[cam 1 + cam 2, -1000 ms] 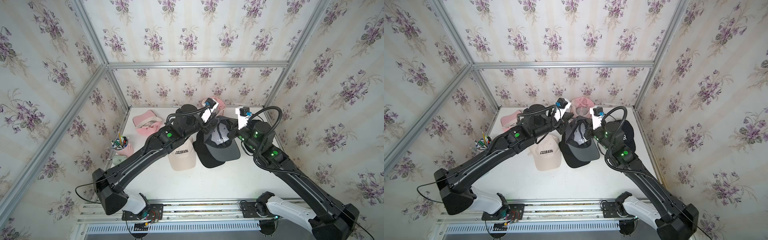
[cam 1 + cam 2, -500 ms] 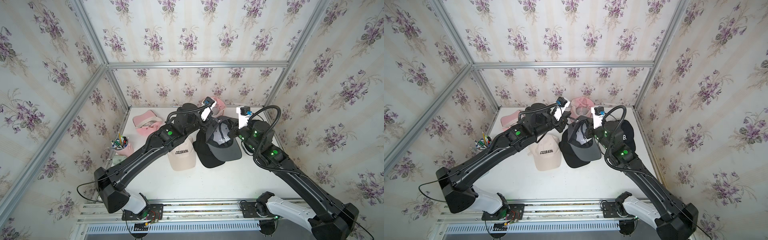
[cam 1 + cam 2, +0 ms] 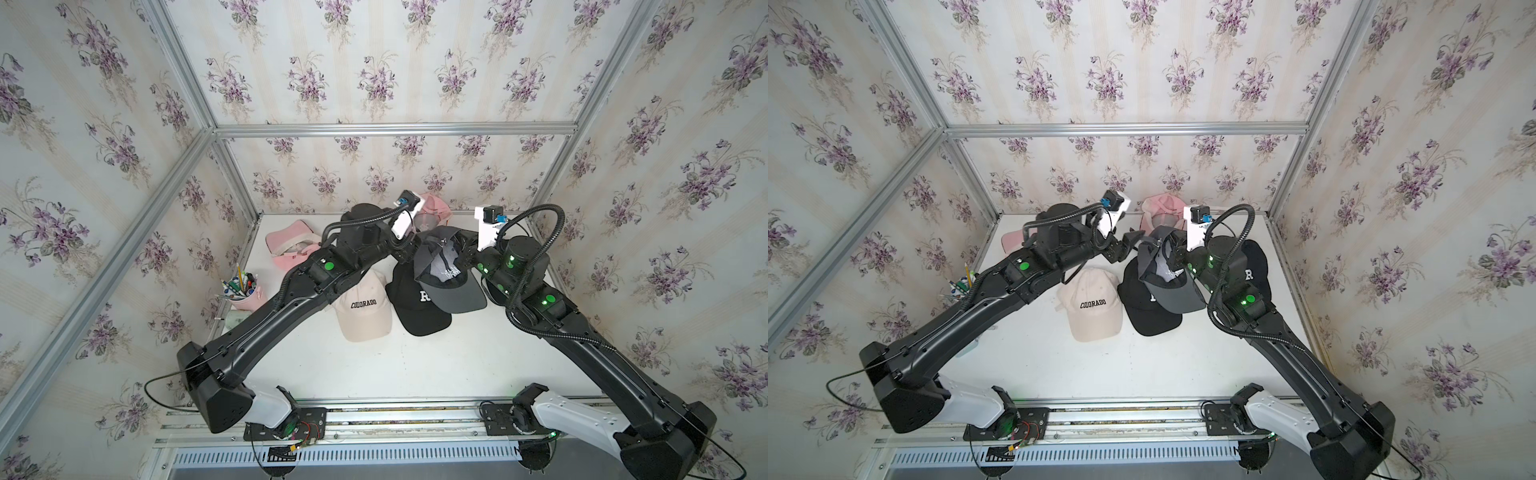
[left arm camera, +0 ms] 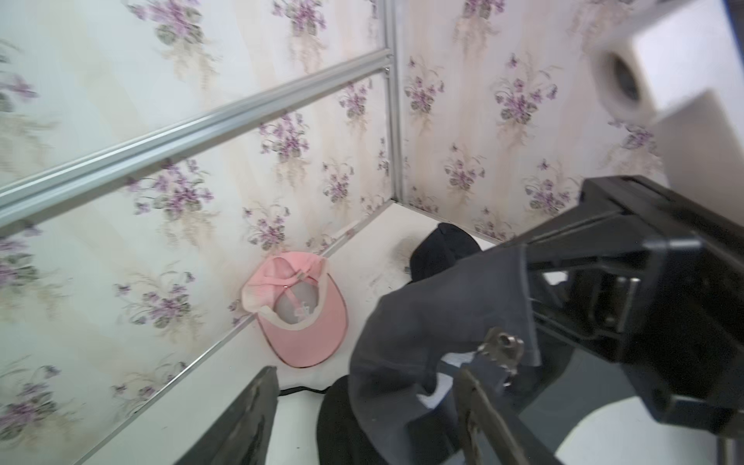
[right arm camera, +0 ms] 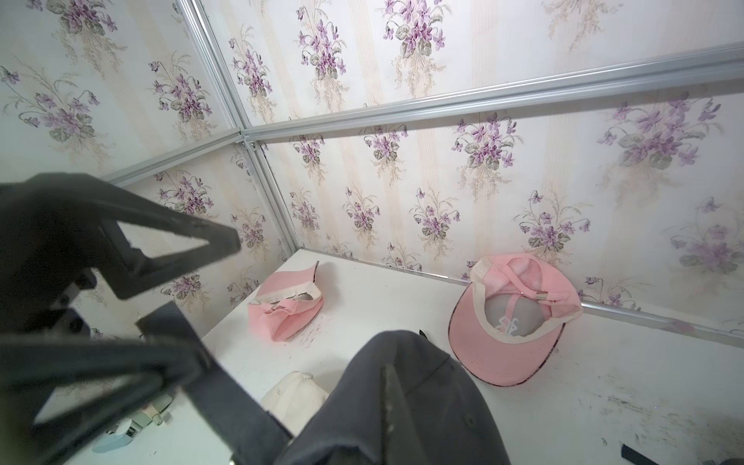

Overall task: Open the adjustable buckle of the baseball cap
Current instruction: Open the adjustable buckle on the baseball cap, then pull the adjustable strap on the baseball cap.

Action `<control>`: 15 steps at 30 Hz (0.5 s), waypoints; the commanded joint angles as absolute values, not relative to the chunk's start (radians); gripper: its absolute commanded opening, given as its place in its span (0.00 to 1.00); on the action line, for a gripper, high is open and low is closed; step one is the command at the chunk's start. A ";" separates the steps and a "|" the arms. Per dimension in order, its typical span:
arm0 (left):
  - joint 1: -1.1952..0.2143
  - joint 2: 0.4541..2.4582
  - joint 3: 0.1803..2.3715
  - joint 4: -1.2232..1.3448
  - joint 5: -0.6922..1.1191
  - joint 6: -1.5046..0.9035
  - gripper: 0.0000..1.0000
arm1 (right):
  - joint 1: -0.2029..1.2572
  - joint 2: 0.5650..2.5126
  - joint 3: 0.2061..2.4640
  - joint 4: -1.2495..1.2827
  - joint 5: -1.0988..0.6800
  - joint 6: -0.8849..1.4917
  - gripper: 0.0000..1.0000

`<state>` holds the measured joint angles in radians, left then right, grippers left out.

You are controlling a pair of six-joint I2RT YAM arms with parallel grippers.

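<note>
My right gripper [image 3: 466,254] [image 5: 388,388] is shut on the crown fabric of a dark grey baseball cap [image 3: 451,286] [image 3: 1177,291] and holds it above the table, brim toward the front. The cap's metal buckle [image 4: 501,348] hangs on the grey back strap [image 5: 225,402]. My left gripper [image 3: 1128,246] [image 4: 366,376] is open beside the cap's back. One of its fingers [image 4: 479,406] lies right at the buckle, and the other finger [image 4: 249,418] stands well apart. The strap runs past the left gripper's lower finger in the right wrist view.
Under the held cap lie a black cap with a white R [image 3: 419,309] and a beige COLORADO cap [image 3: 365,309]. Two pink caps [image 3: 291,245] [image 5: 519,318] sit by the back wall. A pink pen cup [image 3: 243,291] stands at the left edge. Another black cap [image 3: 1252,266] lies under my right arm.
My left gripper has gone from shut to open at the cap's back and has let go of the strap there. The right gripper still holds the cap up.
</note>
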<state>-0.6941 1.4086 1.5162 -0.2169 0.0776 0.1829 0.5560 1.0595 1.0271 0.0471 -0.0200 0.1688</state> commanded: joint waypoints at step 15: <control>-0.699 1.205 1.182 0.027 0.207 0.234 0.64 | 0.555 1.098 1.101 0.021 -0.064 0.201 0.00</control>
<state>-0.6868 1.2022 1.1927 -0.0681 0.1795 0.2001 0.5552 1.0943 1.0901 0.0093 -0.0422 0.1871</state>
